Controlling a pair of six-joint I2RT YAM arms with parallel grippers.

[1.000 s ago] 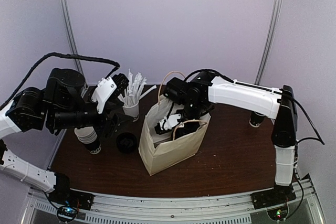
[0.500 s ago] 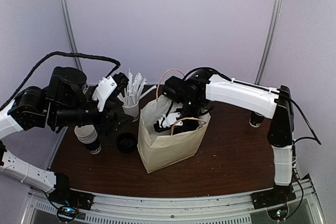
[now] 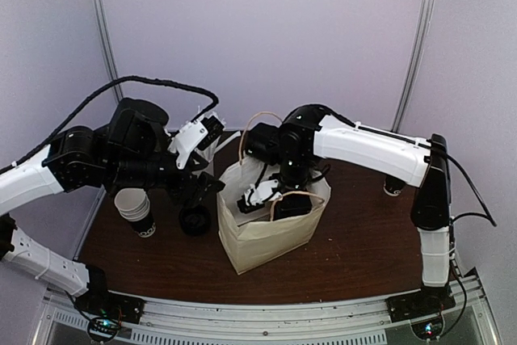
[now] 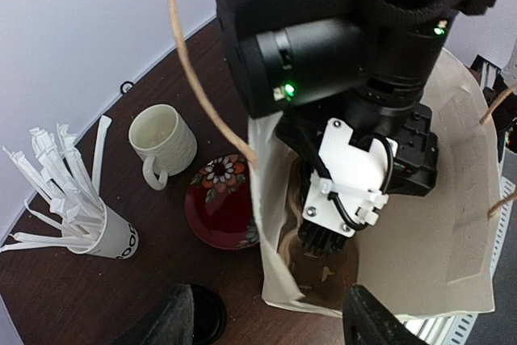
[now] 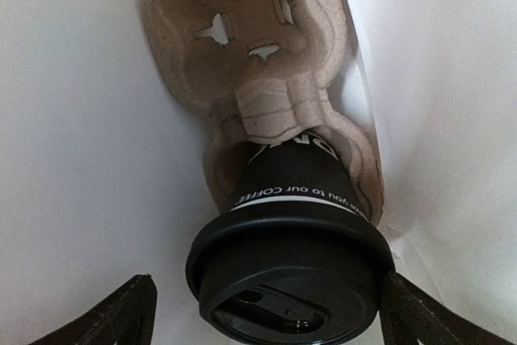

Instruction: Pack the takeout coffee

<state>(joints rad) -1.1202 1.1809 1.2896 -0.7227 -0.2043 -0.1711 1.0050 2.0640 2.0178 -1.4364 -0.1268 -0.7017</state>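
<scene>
Moved since a second ago: left arm, swung rightward up to the paper bag (image 3: 266, 244).

Item 1: lidded black coffee cup (image 5: 291, 199), seated in a cardboard carrier (image 5: 242, 22) at the bag's bottom. Right gripper (image 5: 271, 317) is inside the bag, fingers spread either side of the lid (one clearly off it).

Item 2: loose black cup (image 3: 194, 220) lid, on the table (image 3: 363, 232) just beside the bag. Left gripper (image 4: 271, 325) is part open over the bag's edge, holding nothing.

Also: straw cup (image 4: 105, 236), cream mug (image 4: 161, 139), floral saucer (image 4: 222, 204).

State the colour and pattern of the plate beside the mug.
The plate is dark red with flowers; best in the left wrist view.
</scene>
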